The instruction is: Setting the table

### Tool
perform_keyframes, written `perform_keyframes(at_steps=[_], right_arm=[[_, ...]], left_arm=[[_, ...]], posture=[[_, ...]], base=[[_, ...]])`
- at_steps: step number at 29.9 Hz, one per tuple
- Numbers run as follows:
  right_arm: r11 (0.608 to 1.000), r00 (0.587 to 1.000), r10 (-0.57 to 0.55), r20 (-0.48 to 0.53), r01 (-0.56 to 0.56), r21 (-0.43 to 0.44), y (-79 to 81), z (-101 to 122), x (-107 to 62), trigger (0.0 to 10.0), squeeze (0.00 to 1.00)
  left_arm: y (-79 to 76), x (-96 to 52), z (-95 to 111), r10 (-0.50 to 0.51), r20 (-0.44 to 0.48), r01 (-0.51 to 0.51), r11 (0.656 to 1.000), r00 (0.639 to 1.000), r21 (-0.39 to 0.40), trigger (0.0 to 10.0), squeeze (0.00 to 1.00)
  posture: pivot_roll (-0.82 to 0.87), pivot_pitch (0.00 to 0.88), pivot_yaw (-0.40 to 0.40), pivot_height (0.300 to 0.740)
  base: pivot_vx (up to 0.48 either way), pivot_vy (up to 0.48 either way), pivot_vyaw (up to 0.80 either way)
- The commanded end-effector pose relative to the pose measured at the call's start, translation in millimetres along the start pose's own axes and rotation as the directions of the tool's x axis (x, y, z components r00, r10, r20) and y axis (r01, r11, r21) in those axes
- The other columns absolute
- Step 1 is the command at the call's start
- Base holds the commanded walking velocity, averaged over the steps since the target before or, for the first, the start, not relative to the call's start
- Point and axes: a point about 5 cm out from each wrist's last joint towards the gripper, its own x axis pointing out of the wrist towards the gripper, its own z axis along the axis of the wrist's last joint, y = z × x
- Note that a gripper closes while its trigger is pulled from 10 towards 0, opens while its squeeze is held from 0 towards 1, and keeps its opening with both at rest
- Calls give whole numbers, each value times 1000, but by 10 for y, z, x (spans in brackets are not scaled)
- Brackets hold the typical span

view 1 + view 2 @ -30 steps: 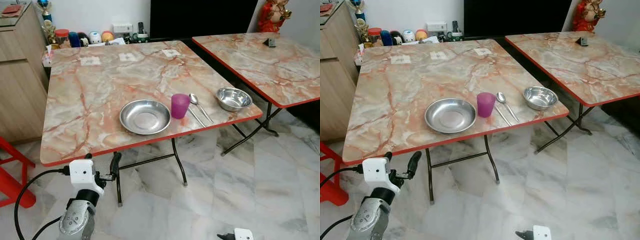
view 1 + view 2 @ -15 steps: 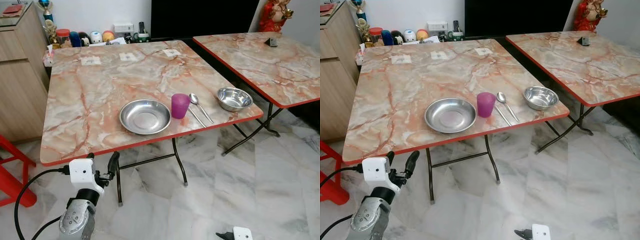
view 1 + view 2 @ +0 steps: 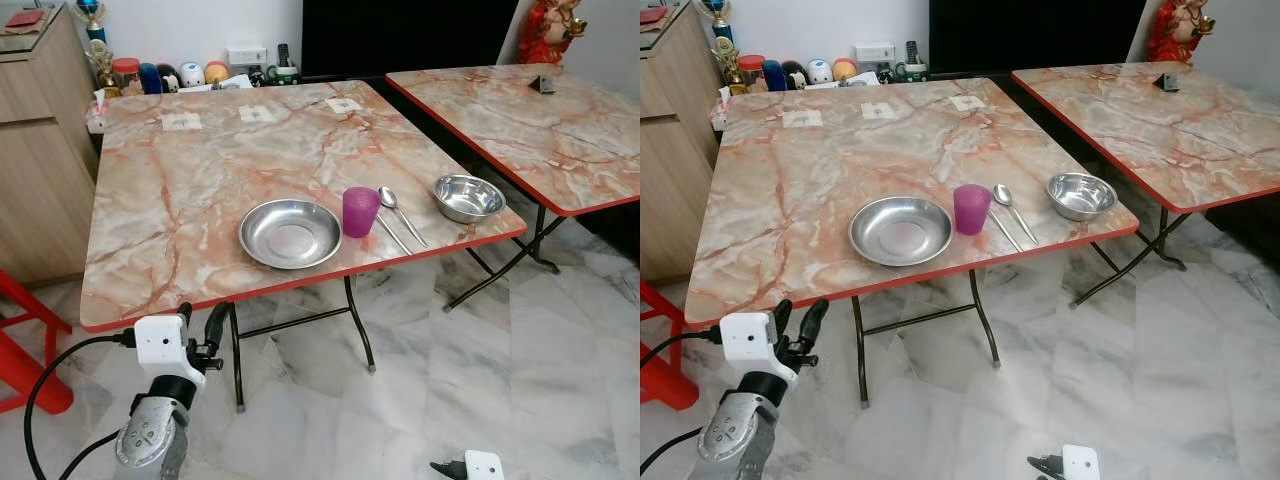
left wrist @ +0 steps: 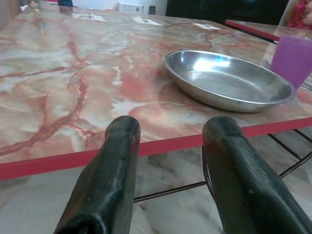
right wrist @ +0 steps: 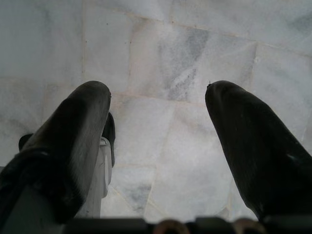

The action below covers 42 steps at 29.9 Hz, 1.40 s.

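The left gripper (image 3: 200, 335), parted and empty, is held at lower left; the steel plate (image 3: 290, 233) lies up-right beyond the table (image 3: 170, 190) edge.

Silver left arm (image 3: 150, 440), white wrist block (image 3: 160, 340), looping black cable (image 3: 45, 385), black-fingered left end effector (image 3: 200, 322)

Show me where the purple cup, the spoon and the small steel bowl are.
purple cup (image 3: 359, 212), left eye view, middle of its side.
spoon (image 3: 388, 197), left eye view, its bowl end.
small steel bowl (image 3: 467, 197), left eye view, its inside.
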Motion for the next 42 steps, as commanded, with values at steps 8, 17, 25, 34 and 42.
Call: perform_keyframes(at_steps=[8, 17, 25, 34, 42], right_arm=[[1000, 1000, -5, -2, 5, 2, -21, -11, -4, 10000, 0], [1000, 1000, 0, 5, 0, 4, -4, 2, -1, 10000, 0], [1000, 1000, 1, 8, -1, 6, 3, 10, 1, 10000, 0], [1000, 1000, 2, 11, -2, 9, 11, 13, 1, 10000, 0], [1000, 1000, 2, 14, -2, 10, 11, 31, 5, 10000, 0]], left_arm=[[49, 0, 28, 29, 6, -29, 1000, 1000, -11, 10000, 0], [89, 16, 56, 43, 9, -43, 998, 999, -35, 10000, 0], [84, 22, 58, 39, 8, -39, 998, 999, -41, 10000, 0], [94, 30, 85, 35, 16, -35, 998, 999, -43, 10000, 0], [86, 45, 98, 27, 18, -26, 999, 999, -43, 10000, 0]], posture=[[119, 85, -80, 740], [119, 84, -78, 740], [118, 82, -76, 740], [121, 81, -74, 740], [123, 80, -73, 740]], base=[[0, 0, 0], [0, 0, 0], [173, 0, 0], [359, 0, 0], [365, 0, 0]])
